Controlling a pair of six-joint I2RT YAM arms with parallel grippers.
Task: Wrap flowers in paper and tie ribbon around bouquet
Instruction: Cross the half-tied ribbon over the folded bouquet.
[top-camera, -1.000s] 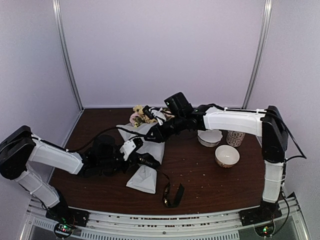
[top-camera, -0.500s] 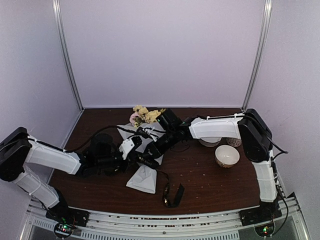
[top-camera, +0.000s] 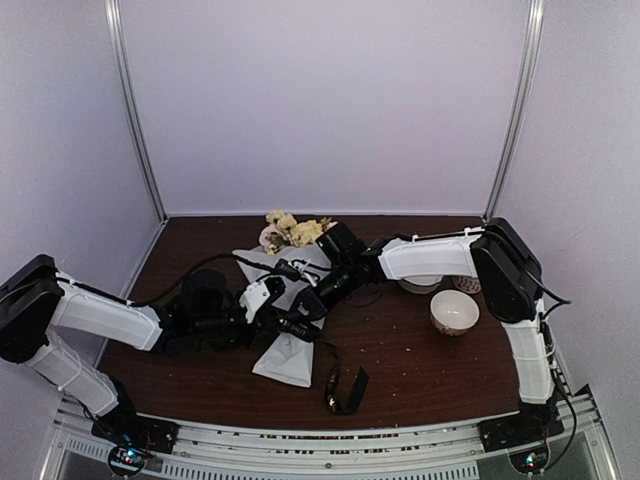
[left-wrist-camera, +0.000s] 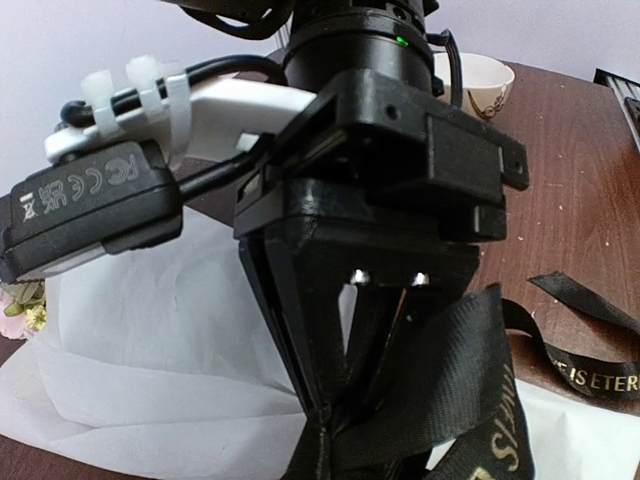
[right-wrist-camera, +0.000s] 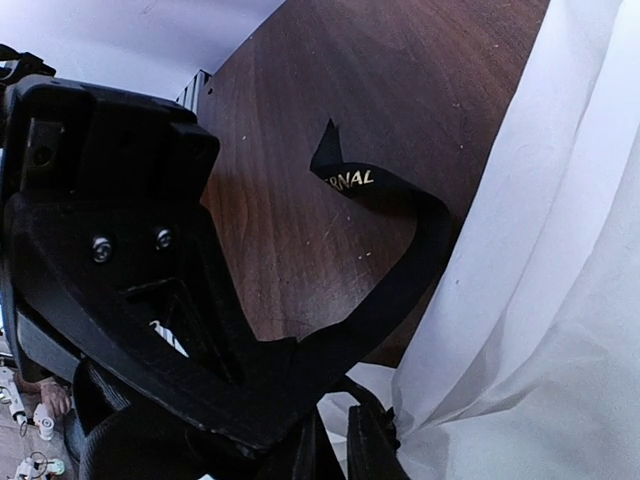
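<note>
The bouquet lies mid-table with its flowers (top-camera: 290, 230) at the far end and the pale paper (top-camera: 285, 355) cone pointing toward me. The black ribbon (top-camera: 345, 388) trails off the cone to a loose end on the wood. My left gripper (top-camera: 268, 300) is shut on the ribbon (left-wrist-camera: 450, 370) right over the paper (left-wrist-camera: 150, 330). My right gripper (top-camera: 305, 300) meets it nose to nose. Its fingers are pinched nearly together on the same stretch of ribbon (right-wrist-camera: 400, 270), beside the folded paper (right-wrist-camera: 560, 300).
A white bowl (top-camera: 454, 312) stands on the right of the brown table (top-camera: 420, 370). A second bowl (top-camera: 420, 283) sits behind it, under the right forearm. Black cables run over the bouquet's upper part. The cell's walls close the back and sides.
The right arm has swung left and down from above the flowers to the left gripper, and its jaws have narrowed onto the ribbon. The left arm has hardly moved.
</note>
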